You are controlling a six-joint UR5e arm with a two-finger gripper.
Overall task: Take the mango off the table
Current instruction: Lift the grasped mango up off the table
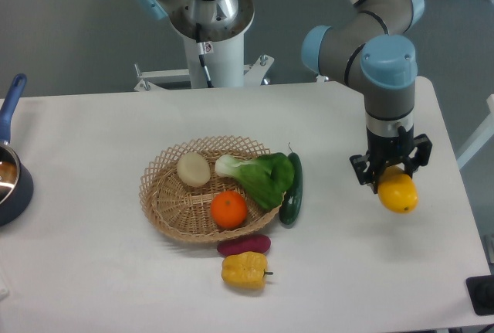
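The mango point(398, 193) is a smooth yellow-orange oval fruit at the right side of the white table point(93, 271). My gripper point(391, 177) points down at a slant and is shut on the mango's upper part, its black fingers on either side of it. The mango hangs clear above the table.
A wicker basket point(166, 211) at the table's middle holds an orange point(228, 209), a pale round vegetable point(194, 169) and bok choy point(262, 177). A cucumber point(292, 192), a purple sweet potato point(244, 244) and a yellow bell pepper point(245, 270) lie beside it. A blue pot point(9, 178) stands at the left edge.
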